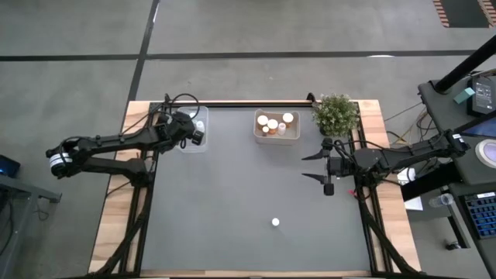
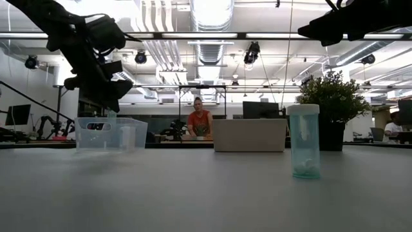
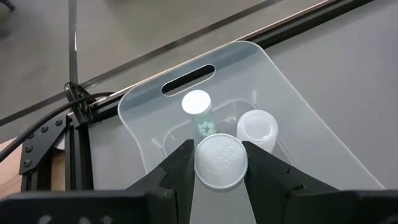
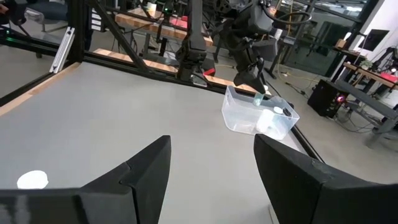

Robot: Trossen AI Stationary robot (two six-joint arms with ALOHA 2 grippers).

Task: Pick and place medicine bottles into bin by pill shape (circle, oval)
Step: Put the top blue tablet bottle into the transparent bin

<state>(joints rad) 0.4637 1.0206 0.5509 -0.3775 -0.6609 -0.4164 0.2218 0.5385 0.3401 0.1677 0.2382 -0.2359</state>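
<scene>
Bottle (image 3: 221,163) pinched upright, cap up, in left gripper (image 3: 217,163) above clear bin (image 3: 298,112); right gripper (image 1: 316,166) spread.

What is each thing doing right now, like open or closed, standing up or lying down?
left gripper: shut on a white-capped bottle, held above the clear bin
held bottle: capped, in the gripper
clear bin: open-topped, two bottles inside
tan bin: open-topped, holding several capped bottles
lone bottle: standing upright on the table, capped
right gripper: open, empty, near the plant
</scene>
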